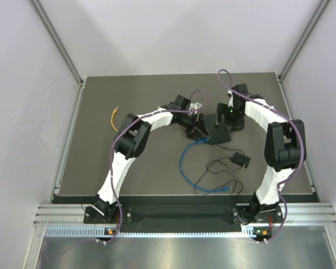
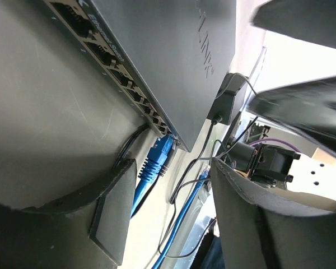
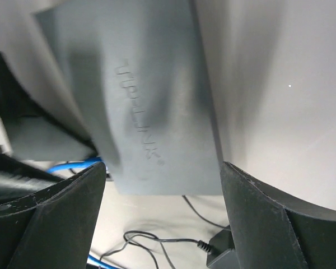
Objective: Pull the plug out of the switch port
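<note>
The switch (image 1: 219,132) is a flat matte-black box in the middle of the mat. A blue plug (image 2: 155,159) sits in the end port of its socket row (image 2: 129,84), and its blue cable (image 1: 183,162) loops toward the front. My left gripper (image 1: 196,132) is open at the switch's left side. In the left wrist view the gripper (image 2: 173,216) has the plug between its fingers, close to the left finger (image 2: 109,218), not clamped. My right gripper (image 1: 232,119) is open. In the right wrist view the gripper (image 3: 165,193) has its jaws standing either side of the switch's end (image 3: 157,117).
A small black cube adapter (image 1: 241,161) with a thin black wire lies right of the cable loop; it also shows in the right wrist view (image 3: 224,253). The cable's loose blue end (image 1: 229,188) lies near the front. An orange cable (image 1: 115,119) lies at the left. White walls enclose the mat.
</note>
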Available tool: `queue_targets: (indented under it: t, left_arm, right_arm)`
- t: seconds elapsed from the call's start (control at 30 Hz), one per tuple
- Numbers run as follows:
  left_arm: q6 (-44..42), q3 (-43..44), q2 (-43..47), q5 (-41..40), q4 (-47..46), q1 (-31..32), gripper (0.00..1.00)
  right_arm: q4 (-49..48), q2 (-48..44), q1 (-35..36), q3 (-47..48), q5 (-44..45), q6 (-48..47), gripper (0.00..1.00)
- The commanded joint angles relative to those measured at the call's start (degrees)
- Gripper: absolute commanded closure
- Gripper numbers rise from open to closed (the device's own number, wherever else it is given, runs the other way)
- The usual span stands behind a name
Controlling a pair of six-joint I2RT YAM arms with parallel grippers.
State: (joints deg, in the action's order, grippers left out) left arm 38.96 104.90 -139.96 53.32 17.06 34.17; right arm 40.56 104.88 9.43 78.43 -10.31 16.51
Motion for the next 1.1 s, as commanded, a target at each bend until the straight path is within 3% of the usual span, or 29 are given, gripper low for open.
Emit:
queue_targets:
  t: [0.0, 0.23, 0.47, 1.07]
  left_arm:
    - [-0.11, -0.05, 1.09, -1.99, -2.20, -0.34, 0.38]
    - [2.08, 0.04, 0.57, -1.64, -3.52, -0.34, 0.38]
    - [3.14, -2.42, 0.65, -1.64, -6.42, -0.25, 0.48]
    - [3.84, -4.27, 0.65, -2.52, -7.30, -0.16, 0.58]
  right_arm:
    - [1.02, 0.85, -0.82, 2.42, -0.06, -1.13, 0.17]
    - [-1.09, 1.12, -0.73, -0.38, -3.05, -0.26, 0.17]
    - [-5.04, 0.85, -0.82, -5.22, -9.46, 2.56, 0.18]
    - [-6.37, 0.76, -0.82, -8.91, -9.56, 3.17, 0.22]
